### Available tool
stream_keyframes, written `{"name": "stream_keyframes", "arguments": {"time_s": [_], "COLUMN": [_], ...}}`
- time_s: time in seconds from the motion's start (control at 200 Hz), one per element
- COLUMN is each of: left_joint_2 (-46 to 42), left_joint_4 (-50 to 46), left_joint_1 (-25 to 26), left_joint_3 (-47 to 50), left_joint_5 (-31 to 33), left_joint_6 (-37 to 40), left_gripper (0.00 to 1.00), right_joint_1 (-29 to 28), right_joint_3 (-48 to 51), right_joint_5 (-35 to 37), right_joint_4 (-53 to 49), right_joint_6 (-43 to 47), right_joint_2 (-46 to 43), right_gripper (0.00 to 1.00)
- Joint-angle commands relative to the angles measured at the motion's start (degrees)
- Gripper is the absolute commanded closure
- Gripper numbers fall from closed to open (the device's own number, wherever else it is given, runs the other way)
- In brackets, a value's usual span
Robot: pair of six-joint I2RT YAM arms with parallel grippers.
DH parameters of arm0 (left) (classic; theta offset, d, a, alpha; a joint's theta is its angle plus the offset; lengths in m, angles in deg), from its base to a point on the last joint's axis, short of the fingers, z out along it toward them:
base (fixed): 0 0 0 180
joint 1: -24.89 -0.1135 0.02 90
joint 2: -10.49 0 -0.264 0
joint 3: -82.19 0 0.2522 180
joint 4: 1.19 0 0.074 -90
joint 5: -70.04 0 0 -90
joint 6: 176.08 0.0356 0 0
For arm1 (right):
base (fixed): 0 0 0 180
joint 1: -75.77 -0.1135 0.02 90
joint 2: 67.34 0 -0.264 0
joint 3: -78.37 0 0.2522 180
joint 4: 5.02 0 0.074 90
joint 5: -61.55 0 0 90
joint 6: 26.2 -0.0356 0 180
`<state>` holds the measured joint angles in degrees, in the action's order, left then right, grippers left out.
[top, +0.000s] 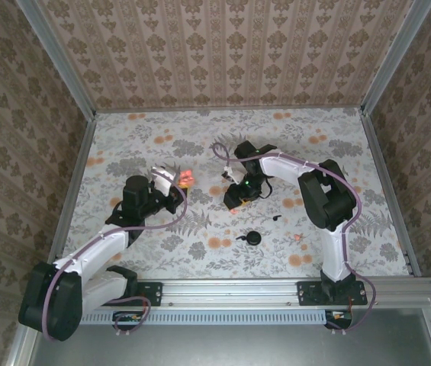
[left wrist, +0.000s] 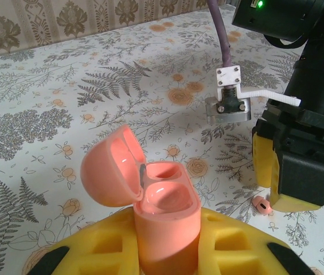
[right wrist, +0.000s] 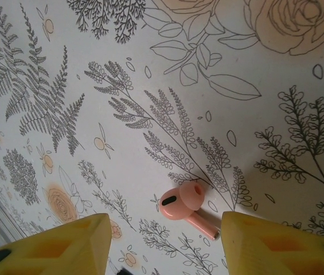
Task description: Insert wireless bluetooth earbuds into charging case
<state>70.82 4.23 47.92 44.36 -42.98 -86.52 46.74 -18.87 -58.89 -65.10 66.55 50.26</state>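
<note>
A salmon-pink charging case point(left wrist: 164, 220) stands upright with its lid point(left wrist: 110, 166) swung open and both sockets empty. My left gripper point(left wrist: 164, 252) is shut on the case's lower body, yellow foam pads on either side; from above the case point(top: 186, 179) shows at the left gripper point(top: 175, 185). One pink earbud point(right wrist: 184, 205) lies on the table between the yellow fingers point(right wrist: 64, 246) of my right gripper point(right wrist: 164, 243), which is open and not touching it. The left wrist view has that earbud point(left wrist: 261, 203) beside the right gripper point(left wrist: 291, 172). A second pink earbud point(top: 300, 238) lies to the right.
A black charging case point(top: 254, 238) lies near the table's front middle, with a small black earbud point(top: 276, 218) just beyond it. The floral tablecloth point(top: 337, 152) is bordered by papered walls and a metal rail at the near edge.
</note>
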Motion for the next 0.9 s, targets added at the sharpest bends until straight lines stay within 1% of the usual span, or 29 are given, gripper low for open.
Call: {"name": "stream_keyframes", "arguments": {"time_s": [0.0,0.265,0.49,0.895], "left_joint_2": [-0.72,-0.22,-0.13,-0.48], "left_joint_4": [-0.19,0.0,0.11,0.12], "left_joint_1": [-0.57,-0.59,-0.61,-0.7], "left_joint_3": [0.44,0.34,0.48,0.87], "left_joint_5": [0.26,-0.18,-0.18,-0.26], "left_joint_6": [-0.61,-0.49,-0.5,-0.72], "left_gripper": [0.84,0.84,0.84,0.84], "right_joint_1": [-0.24,-0.23,-0.42,-3.03], "right_joint_3": [1.28,2.89,4.28,5.33], "right_joint_5": [-1.9,-2.07,-4.59,-6.26], "right_joint_4": [-0.78,-1.11,-0.51,1.49], "right_joint_6": [-0.79,-1.04,-2.24,-4.23], "right_joint_2": [1.18,0.96,0.05,-0.36], "right_gripper": [0.45,0.46,0.48,0.49]}}
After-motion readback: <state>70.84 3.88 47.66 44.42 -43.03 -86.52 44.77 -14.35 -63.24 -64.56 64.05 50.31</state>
